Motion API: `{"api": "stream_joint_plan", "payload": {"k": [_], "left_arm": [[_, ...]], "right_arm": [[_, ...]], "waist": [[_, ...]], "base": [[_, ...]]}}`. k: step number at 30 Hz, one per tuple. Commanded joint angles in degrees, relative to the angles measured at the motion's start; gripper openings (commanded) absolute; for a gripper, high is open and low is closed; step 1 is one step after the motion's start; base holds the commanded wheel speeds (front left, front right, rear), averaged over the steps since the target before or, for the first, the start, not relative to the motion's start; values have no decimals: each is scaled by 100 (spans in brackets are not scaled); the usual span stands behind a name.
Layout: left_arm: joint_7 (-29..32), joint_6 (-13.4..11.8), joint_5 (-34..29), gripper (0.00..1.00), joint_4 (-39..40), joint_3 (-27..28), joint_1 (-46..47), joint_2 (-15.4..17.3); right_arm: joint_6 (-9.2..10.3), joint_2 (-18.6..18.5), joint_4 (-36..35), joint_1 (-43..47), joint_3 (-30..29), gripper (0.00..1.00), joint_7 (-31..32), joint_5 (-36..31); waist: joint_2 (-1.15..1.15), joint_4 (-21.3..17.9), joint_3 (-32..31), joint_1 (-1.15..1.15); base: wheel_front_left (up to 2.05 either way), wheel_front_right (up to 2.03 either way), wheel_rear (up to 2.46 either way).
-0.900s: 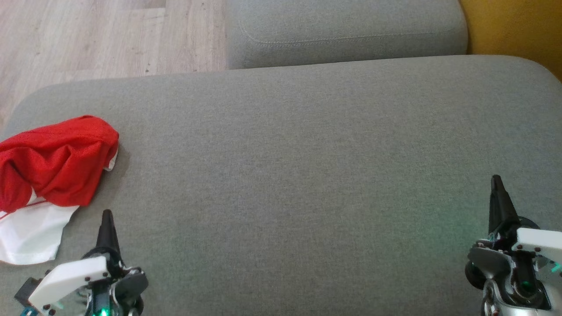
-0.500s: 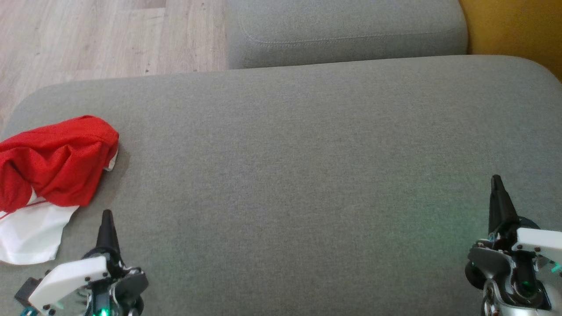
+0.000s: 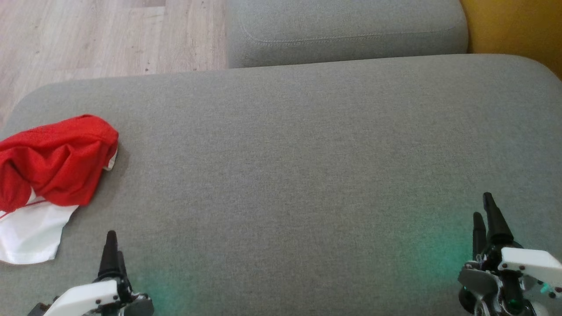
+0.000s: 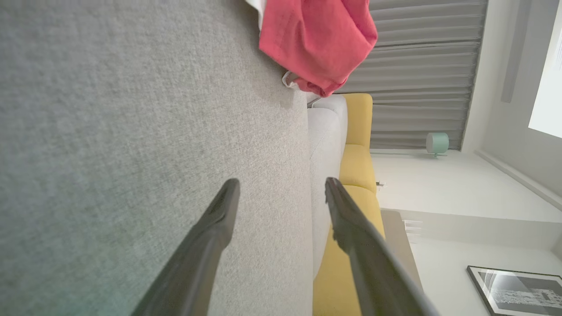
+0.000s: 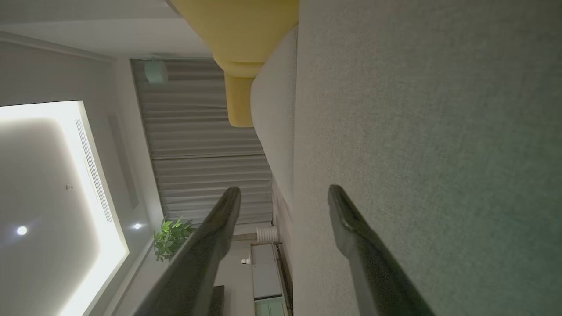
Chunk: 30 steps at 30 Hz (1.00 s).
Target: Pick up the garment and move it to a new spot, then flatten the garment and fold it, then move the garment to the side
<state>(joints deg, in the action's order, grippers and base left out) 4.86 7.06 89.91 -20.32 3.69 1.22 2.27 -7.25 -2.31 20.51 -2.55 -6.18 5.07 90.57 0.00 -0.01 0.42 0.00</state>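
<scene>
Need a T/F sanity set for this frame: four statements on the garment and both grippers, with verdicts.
1. The garment is folded flat. False: it lies crumpled, with red cloth bunched over white.
2. The garment sits on the gray cushion, toward the robot's left. True.
3. The left gripper is shut on the garment. False: it is open, empty and apart from the cloth.
4. The right gripper is open, with bare cushion beside it. True.
</scene>
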Motion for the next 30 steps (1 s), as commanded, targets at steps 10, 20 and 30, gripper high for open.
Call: {"api": "stream_joint_plan", "payload": {"k": [10, 20, 30], "left_arm": [[-218, 7, -699, 100, 123, -70, 477, 101], [-385, 10, -1518, 100, -28, -236, 694, 192], [-552, 14, -2312, 100, -225, -454, 997, 314]], "right_arm": [[-6, -173, -123, -528, 229, 100, -231, -487], [-7, -227, 48, -836, 407, 100, -399, -1255], [-9, -278, 281, -1236, 631, 100, -567, -2020]], "waist": [[0, -1, 73, 0], [0, -3, 126, 0], [0, 12, 168, 0]], "base": [[0, 0, 0], [0, 0, 0], [0, 0, 0]]}}
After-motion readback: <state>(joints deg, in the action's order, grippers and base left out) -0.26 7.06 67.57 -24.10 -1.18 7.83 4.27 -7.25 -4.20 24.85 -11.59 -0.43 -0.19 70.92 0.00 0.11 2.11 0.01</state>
